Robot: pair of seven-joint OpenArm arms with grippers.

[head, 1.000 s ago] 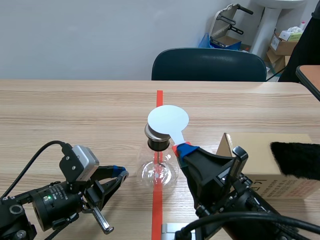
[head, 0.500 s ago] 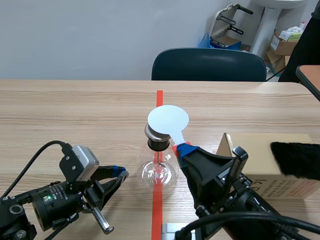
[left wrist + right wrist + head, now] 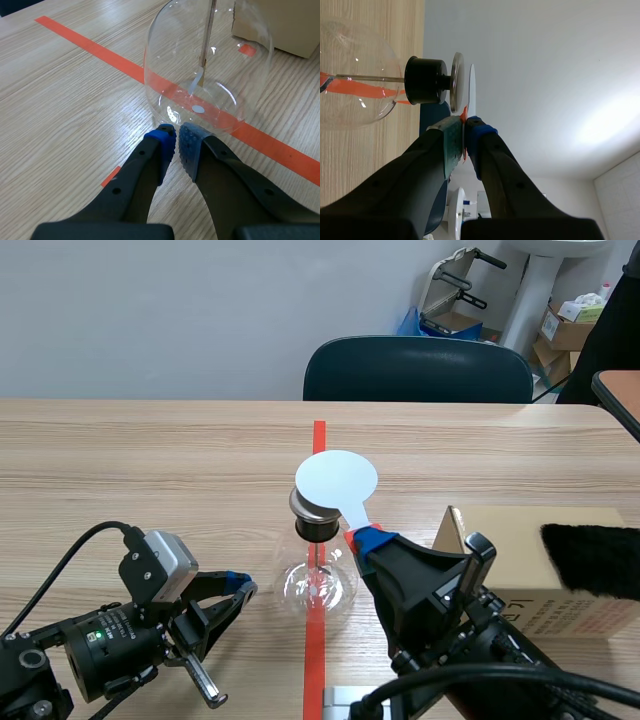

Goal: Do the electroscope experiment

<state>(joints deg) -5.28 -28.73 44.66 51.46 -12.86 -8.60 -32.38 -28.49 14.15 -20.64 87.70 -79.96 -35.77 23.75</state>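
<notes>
Scene view: you're holding the white disc [image 3: 337, 478] in the right gripper [image 3: 368, 538], hovering it over the top plate [image 3: 303, 505] of the electroscope [image 3: 318, 580]. The electroscope is standing on the tabletop [image 3: 150, 470], on the tape line. The left gripper [image 3: 240, 588] is sitting low beside it.

Left wrist view: the fingers are together on nothing, with the tips just beside the glass base. The foil leaf [image 3: 196, 82] is hanging inside.

Right wrist view: the fingers are clamping the disc's stem. The disc is facing the plate; I can't tell if they're touching.

You're likely doing the charge-transfer step. The next move is calling for gentle contact, without shoving the glass.
</notes>
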